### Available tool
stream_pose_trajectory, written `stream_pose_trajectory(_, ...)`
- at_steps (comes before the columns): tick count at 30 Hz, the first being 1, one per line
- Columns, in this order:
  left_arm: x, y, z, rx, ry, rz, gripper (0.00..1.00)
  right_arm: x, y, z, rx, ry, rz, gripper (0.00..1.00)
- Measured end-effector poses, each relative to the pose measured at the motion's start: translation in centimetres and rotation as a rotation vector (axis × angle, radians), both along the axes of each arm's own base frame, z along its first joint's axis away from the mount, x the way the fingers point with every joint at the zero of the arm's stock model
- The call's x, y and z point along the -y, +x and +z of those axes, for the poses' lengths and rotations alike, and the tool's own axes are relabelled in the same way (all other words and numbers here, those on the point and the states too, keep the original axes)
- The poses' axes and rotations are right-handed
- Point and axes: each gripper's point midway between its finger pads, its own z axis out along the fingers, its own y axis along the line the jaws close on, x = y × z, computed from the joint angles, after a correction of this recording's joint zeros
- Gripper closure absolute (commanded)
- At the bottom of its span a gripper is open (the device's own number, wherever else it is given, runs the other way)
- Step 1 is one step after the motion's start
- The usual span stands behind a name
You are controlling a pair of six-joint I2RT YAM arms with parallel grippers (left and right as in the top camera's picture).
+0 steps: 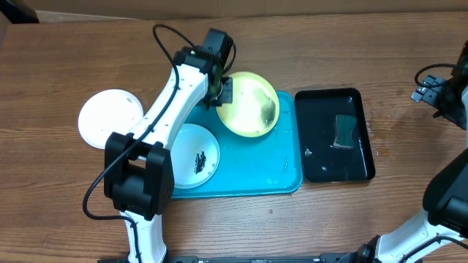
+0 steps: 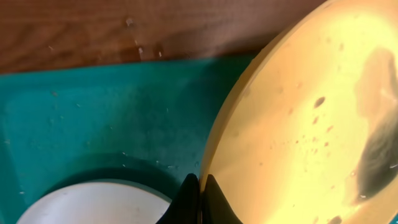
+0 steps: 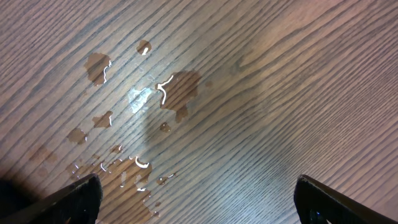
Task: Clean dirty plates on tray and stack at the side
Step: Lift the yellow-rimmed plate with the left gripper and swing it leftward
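My left gripper [image 1: 221, 93] is shut on the rim of the lime-green plate [image 1: 250, 104], which is tilted over the back of the turquoise tray [image 1: 263, 175]. In the left wrist view the fingers [image 2: 200, 193] pinch the plate's edge [image 2: 298, 124]; its face shows dark specks and a wet smear. The light blue plate [image 1: 194, 155], with dark specks, lies on the tray's left side; it also shows in the left wrist view [image 2: 93, 205]. The white plate [image 1: 110, 117] lies on the table left of the tray. My right gripper [image 3: 198, 199] is open and empty above the wet wood at the far right.
A black glossy tray [image 1: 335, 135] holding water and a green sponge [image 1: 345, 131] stands right of the turquoise tray. Water drops [image 3: 143, 99] lie on the wooden table under my right gripper. The right arm [image 1: 446, 95] is at the table's right edge.
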Motion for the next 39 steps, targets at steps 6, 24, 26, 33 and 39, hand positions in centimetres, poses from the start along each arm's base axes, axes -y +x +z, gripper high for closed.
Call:
stream_pose_trajectory(6, 1.1, 1.8, 3.1, 0.089, -0.022, -0.009, 0.96, 0.0, 0.0, 0.0, 0.000, 0.001, 0.000, 0.00)
stream_pose_trajectory(24, 13.4, 0.1, 7.2, 0.432, 0.157, -0.218, 0.96, 0.0, 0.0, 0.0, 0.001, 0.001, -0.002, 0.00)
stream_pose_trajectory(26, 14.3, -0.5, 8.0, 0.489, 0.223, -0.232, 0.96, 0.0, 0.0, 0.0, 0.000, 0.001, -0.003, 0.00)
stream_pose_trajectory(33, 17.6, -2.9, 12.4, 0.746, 0.459, -0.274, 0.96, 0.0, 0.0, 0.0, 0.001, 0.001, -0.003, 0.00)
stream_pose_trajectory(39, 21.2, -5.8, 16.6, 0.943, 0.586, -0.321, 0.96, 0.0, 0.0, 0.0, 0.001, 0.001, -0.003, 0.00)
